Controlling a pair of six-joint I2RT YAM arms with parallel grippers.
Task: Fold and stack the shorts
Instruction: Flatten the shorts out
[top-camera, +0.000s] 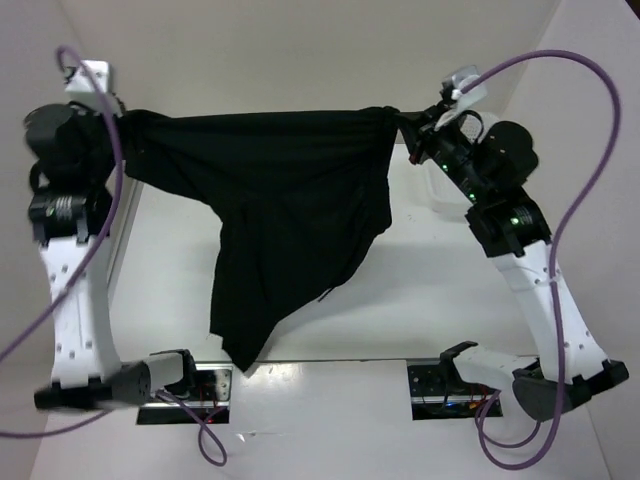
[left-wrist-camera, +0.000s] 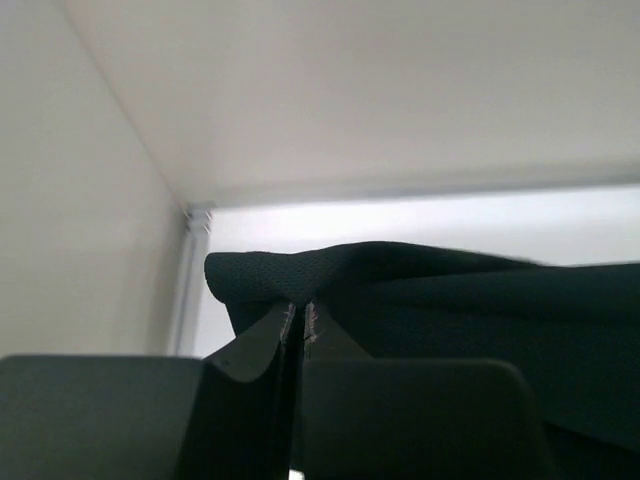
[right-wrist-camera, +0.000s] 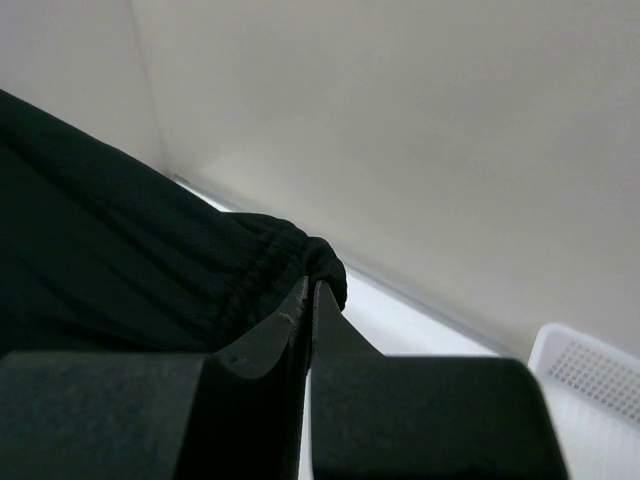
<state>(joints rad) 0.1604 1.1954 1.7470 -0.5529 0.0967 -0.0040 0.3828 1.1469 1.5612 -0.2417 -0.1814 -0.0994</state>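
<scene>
Shorts (top-camera: 290, 200) hang stretched in the air, likely held up to spread before folding. Grip: left fingers (left-wrist-camera: 262, 355) closed tight on one top corner, right fingers (right-wrist-camera: 268, 340) closed on the gathered waistband corner. Legs droop below the fingers toward bench (top-camera: 430, 300). Walls (left-wrist-camera: 60, 200) close outside each grip; basket (right-wrist-camera: 590, 385) just beyond right fingers; open room inward.

The shorts (top-camera: 290, 200) are stretched across the upper middle of the top view, above the table (top-camera: 420, 300). Their left end is clamped in the left gripper (top-camera: 121, 120) at upper left, their right end in the right gripper (top-camera: 405, 124) at upper right. A basket (right-wrist-camera: 590, 390) is seen at lower right of the right wrist view.
</scene>
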